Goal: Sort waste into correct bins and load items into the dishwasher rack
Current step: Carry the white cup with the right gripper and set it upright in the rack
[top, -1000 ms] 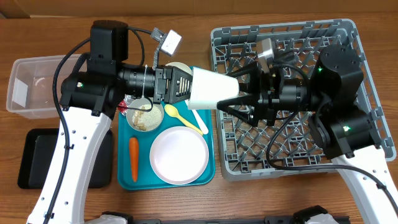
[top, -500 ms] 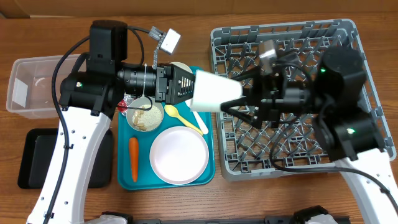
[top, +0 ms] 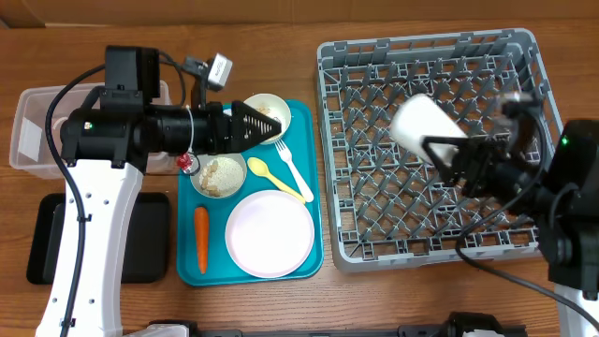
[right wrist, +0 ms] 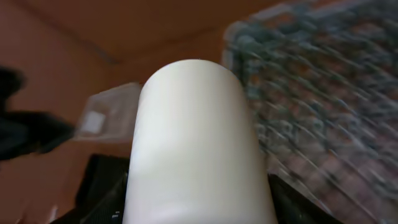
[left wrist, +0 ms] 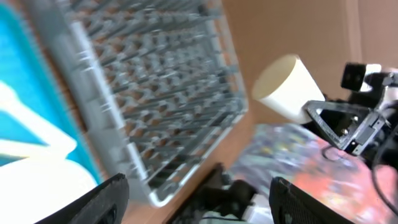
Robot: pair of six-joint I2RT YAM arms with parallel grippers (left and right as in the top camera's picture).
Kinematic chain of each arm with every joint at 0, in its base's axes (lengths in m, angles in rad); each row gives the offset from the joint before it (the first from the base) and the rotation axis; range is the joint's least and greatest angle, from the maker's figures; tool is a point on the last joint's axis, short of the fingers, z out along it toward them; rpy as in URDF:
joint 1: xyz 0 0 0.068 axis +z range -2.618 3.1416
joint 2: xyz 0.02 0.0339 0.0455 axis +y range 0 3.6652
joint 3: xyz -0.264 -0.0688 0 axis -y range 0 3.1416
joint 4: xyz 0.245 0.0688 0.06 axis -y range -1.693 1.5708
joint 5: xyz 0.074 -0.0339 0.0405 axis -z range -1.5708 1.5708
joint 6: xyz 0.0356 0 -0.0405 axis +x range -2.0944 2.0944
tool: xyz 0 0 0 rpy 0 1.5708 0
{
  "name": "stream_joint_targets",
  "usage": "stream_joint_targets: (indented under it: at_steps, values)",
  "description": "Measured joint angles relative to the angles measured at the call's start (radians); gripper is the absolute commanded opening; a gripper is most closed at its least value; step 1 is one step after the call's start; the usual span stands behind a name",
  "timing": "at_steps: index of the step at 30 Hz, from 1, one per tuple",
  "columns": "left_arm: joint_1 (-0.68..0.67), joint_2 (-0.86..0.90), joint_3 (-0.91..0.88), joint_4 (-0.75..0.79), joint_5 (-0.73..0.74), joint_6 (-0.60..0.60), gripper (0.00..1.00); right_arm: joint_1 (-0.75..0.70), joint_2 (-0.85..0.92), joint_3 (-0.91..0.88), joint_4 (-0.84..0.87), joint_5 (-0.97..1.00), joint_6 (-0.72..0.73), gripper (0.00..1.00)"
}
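- White cup is hanging in the air over the dishwasher rack. It is lying on its side and is not touching the pegs.
- My right gripper is squeezing the cup from both sides, with its fingers partly closed around the cup's body. The cup is filling most of the right wrist view.
- My left gripper is holding nothing. Its fingers are standing wide apart in the left wrist view. It is pointing out over the teal tray, right by the top bowl.
- I am judging that I am doing the loading step, and that the cup is the item going into the rack right now.
- For the next move, I am thinking the right arm needs to turn the cup so its open end is facing down. Then it needs to lower the cup between the pegs, and only after that spread its fingers.
- The views are blurry, but they show the cup's mouth is facing away from my right gripper, so I am planning to go slowly.
- Lots of things are sitting on the teal tray: the pink plate, the crumb bowl, the yellow spoon, the fork and the carrot.
- I am guessing my free left gripper is the one to reach for one of them next.
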Motion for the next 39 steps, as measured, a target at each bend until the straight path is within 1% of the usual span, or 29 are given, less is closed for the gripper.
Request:
stream_joint_targets:
  at_steps: [3,7,10,15,24,25,26,27,28,29,34,39]
  values:
    - [0.000,0.000,0.000,-0.038,-0.087,0.012,0.75,-0.043,0.016,0.000,-0.165,0.199,0.026,0.43]
    - [0.000,0.000,0.000,-0.053,-0.177,0.022,0.75,-0.083,0.059,0.000,-0.291,0.370,0.051,0.44]
    - [0.000,0.000,0.000,-0.056,-0.217,0.023,0.75,-0.106,0.100,0.000,-0.351,0.449,0.070,0.43]
    - [0.000,0.000,0.000,-0.074,-0.249,0.026,0.75,-0.114,0.190,0.000,-0.378,0.534,0.104,0.43]
    - [0.000,0.000,0.000,-0.087,-0.261,0.027,0.75,-0.114,0.410,0.000,-0.342,0.562,0.133,0.44]
    - [0.000,0.000,0.000,-0.086,-0.261,0.027,0.75,-0.114,0.432,0.000,-0.340,0.562,0.135,0.47]
    - [0.000,0.000,0.000,-0.087,-0.262,0.027,0.75,-0.114,0.451,0.000,-0.337,0.562,0.136,0.54]
    - [0.000,0.000,0.000,-0.088,-0.262,0.027,0.75,-0.114,0.467,0.000,-0.333,0.561,0.136,0.63]
    - [0.000,0.000,0.000,-0.088,-0.263,0.027,0.75,-0.114,0.479,0.000,-0.327,0.559,0.136,0.69]
    - [0.000,0.000,0.000,-0.090,-0.264,0.027,0.75,-0.114,0.488,0.000,-0.319,0.558,0.137,0.72]
    - [0.000,0.000,0.000,-0.099,-0.264,0.030,0.78,-0.115,0.493,0.004,-0.295,0.540,0.121,0.78]
    - [0.000,0.000,0.000,-0.105,-0.264,0.030,0.78,-0.114,0.463,0.062,-0.315,0.530,0.120,0.79]
